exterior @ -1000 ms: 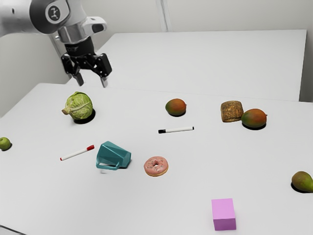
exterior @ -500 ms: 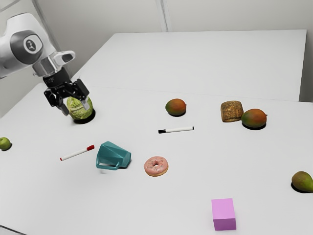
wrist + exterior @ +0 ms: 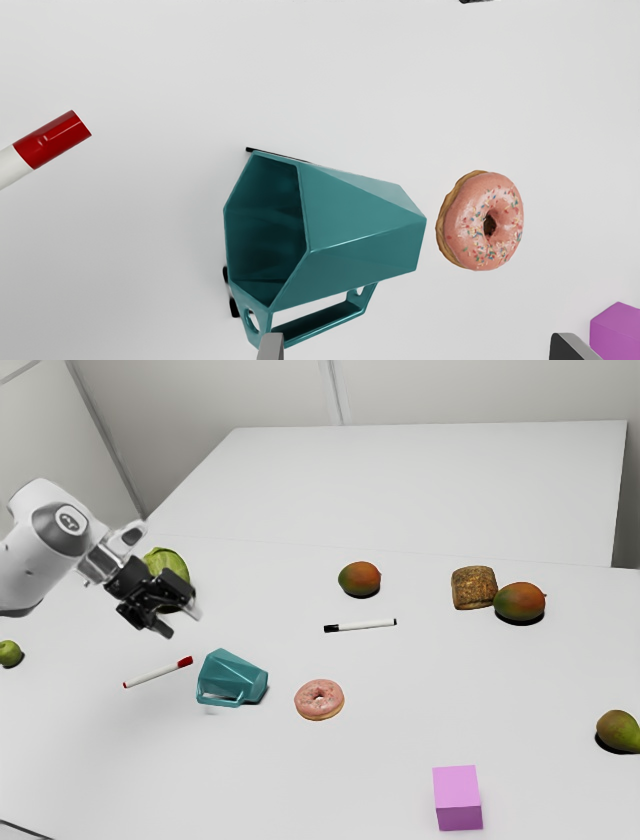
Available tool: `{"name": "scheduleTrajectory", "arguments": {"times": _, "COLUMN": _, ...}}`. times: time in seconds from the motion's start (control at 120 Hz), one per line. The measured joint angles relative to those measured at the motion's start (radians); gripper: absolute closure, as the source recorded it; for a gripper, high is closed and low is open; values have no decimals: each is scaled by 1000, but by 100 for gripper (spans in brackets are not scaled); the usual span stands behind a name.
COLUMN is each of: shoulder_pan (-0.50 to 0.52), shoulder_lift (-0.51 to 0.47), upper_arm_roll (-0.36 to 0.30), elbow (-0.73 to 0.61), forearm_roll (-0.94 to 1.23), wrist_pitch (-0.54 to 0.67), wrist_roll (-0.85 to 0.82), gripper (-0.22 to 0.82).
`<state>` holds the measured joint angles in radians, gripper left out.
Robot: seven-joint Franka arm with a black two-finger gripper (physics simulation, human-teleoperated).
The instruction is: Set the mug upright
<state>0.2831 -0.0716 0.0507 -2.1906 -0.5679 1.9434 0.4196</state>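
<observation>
The teal mug (image 3: 231, 678) lies on its side on the table, its mouth facing the red-capped marker and its base toward the donut. My gripper (image 3: 181, 624) hangs above the table at the exterior view's left, between the cabbage and the mug, apart from both. In the wrist view the mug (image 3: 350, 225) shows its dark hollow inside and its handle low at one side. The gripper (image 3: 417, 347) stands open with its fingertips wide apart; one tip overlaps the handle in the picture, and nothing is held.
Near the mug lie the red-capped marker (image 3: 158, 672) and the pink donut (image 3: 319, 700). The cabbage (image 3: 168, 568) is partly behind my hand. Farther off are a black-capped marker (image 3: 360, 625), a mango (image 3: 360, 579) and a purple cube (image 3: 457, 798).
My hand has come down from above the cabbage toward the mug, tilting as it moved. The mug and the other things have stayed where they were.
</observation>
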Motion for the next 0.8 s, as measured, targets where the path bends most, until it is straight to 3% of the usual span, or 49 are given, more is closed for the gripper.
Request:
{"name": "scheduleTrajectory", "arguments": {"times": 0.342, "shoulder_pan": 27, "shoulder_lift": 55, "upper_arm_roll": 1, "elbow": -65, "forearm_roll": -151, "wrist_pitch": 82, "wrist_roll": 176, "gripper": 3}}
{"name": "scheduleTrajectory", "arguments": {"times": 0.8, "shoulder_pan": 35, "shoulder_lift": 151, "upper_arm_roll": 0, "elbow": -105, "forearm_roll": -310, "wrist_pitch": 95, "wrist_roll": 351, "gripper": 3}}
